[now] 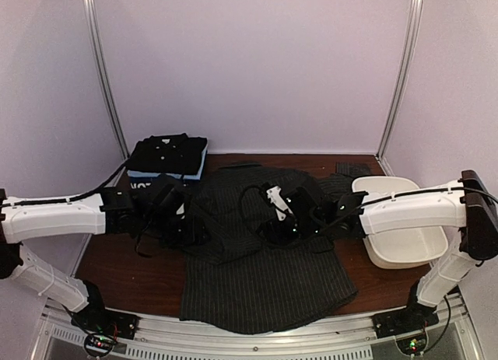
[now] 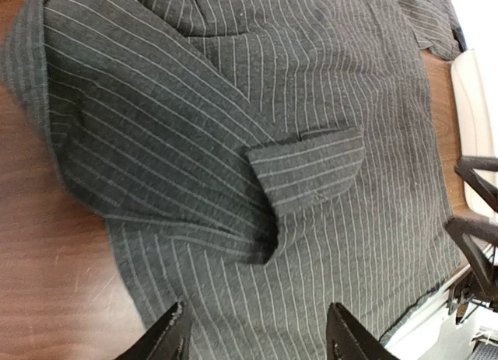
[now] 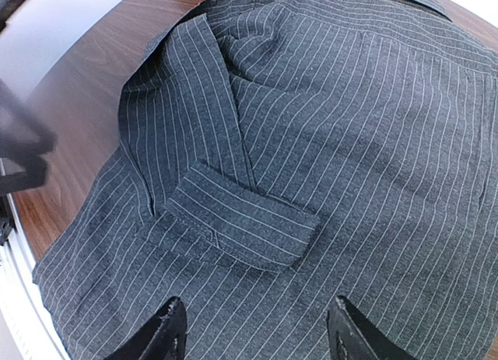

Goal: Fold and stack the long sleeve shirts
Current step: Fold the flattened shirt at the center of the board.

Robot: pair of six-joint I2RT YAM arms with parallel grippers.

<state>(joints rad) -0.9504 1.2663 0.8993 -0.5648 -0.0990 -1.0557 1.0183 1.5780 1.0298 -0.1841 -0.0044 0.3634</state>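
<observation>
A charcoal pinstriped long sleeve shirt (image 1: 261,282) lies spread face down in the middle of the table, only the left sleeve folded in over its back. My left gripper (image 1: 184,229) hovers over the shirt's left side. In the left wrist view it (image 2: 257,338) is open above the cloth (image 2: 327,80), nothing between the fingers, a folded-in cuff (image 2: 307,169) just ahead. My right gripper (image 1: 285,229) hovers over the shirt's middle. In its wrist view it (image 3: 257,333) is open too, above the cloth (image 3: 373,127), behind the same cuff (image 3: 245,224). Folded shirts (image 1: 167,154), black over light blue, are stacked at the back left.
A white plastic tub (image 1: 405,255) stands on the right of the brown table (image 1: 117,267), close to the right arm. The shirt's hem hangs over the table's near edge. Pale walls close in the back and sides.
</observation>
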